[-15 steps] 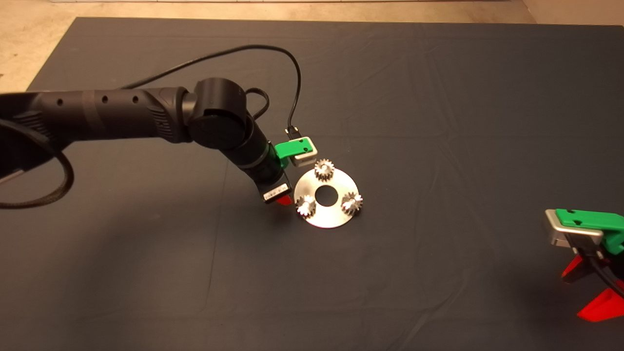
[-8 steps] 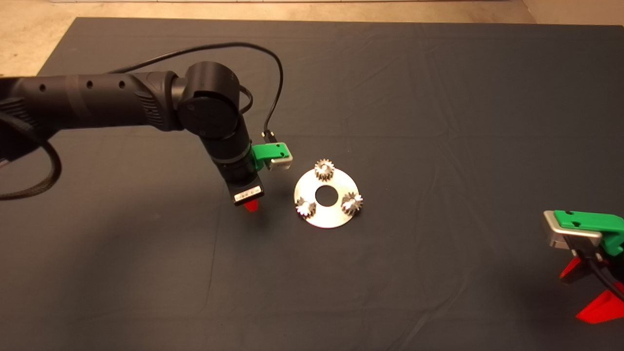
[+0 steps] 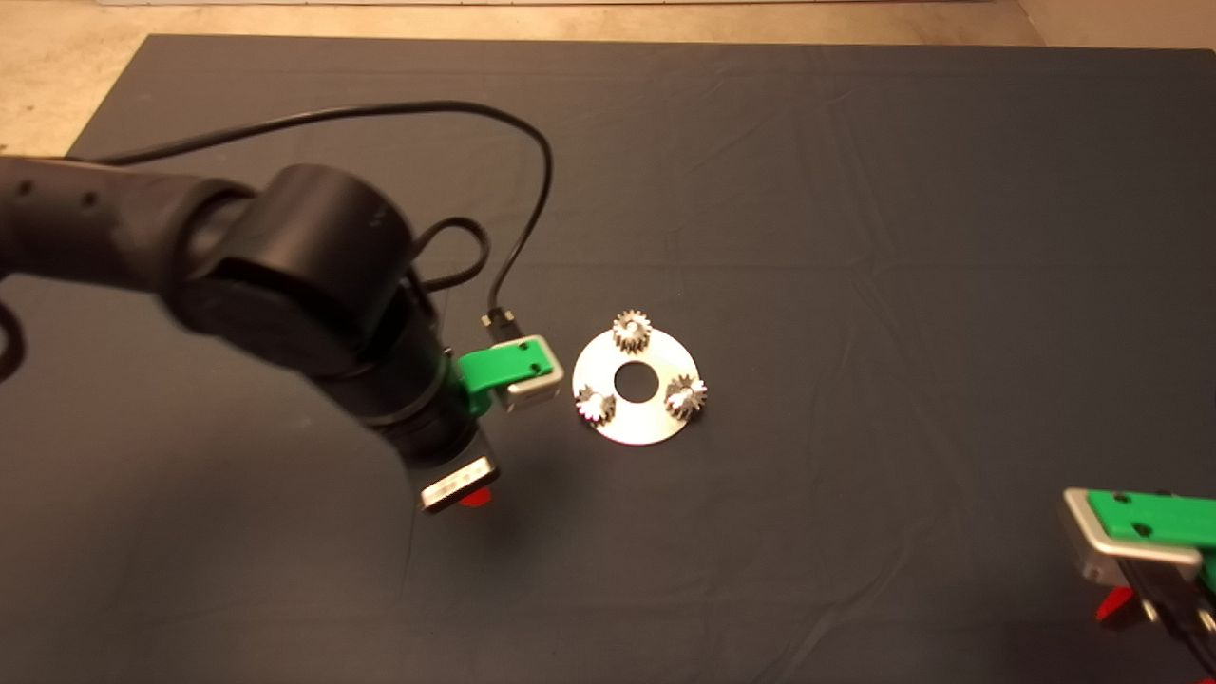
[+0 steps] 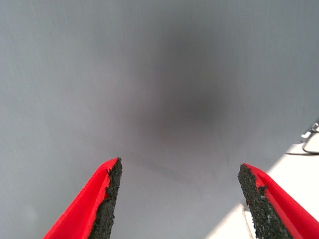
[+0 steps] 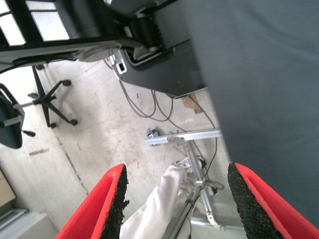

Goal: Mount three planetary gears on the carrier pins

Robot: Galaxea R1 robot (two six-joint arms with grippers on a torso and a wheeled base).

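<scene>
Pins: hidden under three gears (image 3: 632, 330), all seated on the disc (image 3: 655, 418) at mat (image 3: 855, 237) centre; open mat all round. Left gripper (image 4: 179, 199): left-near of disc, wrist bent downward, fingers wide apart, empty. Right gripper (image 5: 174, 204): moving by the near-right edge, spread, empty, partly cut off.

Left gripper (image 4: 179, 199) is held spread over the mat's left half; right gripper (image 5: 174, 199), also spread, is moving near right.
</scene>
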